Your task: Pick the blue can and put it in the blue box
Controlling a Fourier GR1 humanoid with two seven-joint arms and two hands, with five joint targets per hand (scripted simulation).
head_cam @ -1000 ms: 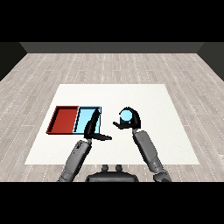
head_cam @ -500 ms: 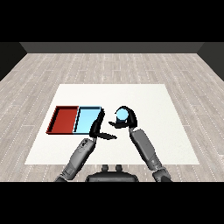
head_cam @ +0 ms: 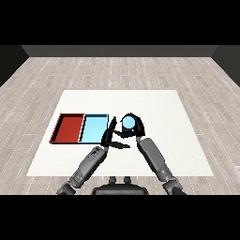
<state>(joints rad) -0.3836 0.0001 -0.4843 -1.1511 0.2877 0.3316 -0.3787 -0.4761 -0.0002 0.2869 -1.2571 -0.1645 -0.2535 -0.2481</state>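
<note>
Blue can [head_cam: 127,123] in the right hand [head_cam: 133,127], just right of the light blue tray [head_cam: 94,128].

The right hand's fingers curl around the can, holding it over the white table [head_cam: 154,105] close to the tray's right edge. The left hand [head_cam: 110,135] sits between can and tray with fingers straight and pressed together, thumb sticking out right. The red tray [head_cam: 69,127] touches the blue one on its left.

A single head view looks down and forward from above the near edge of the white table [head_cam: 154,101], far enough back to take in all four edges. Grey plank floor [head_cam: 117,70] surrounds the table, and both forearms enter from the lower corners.
</note>
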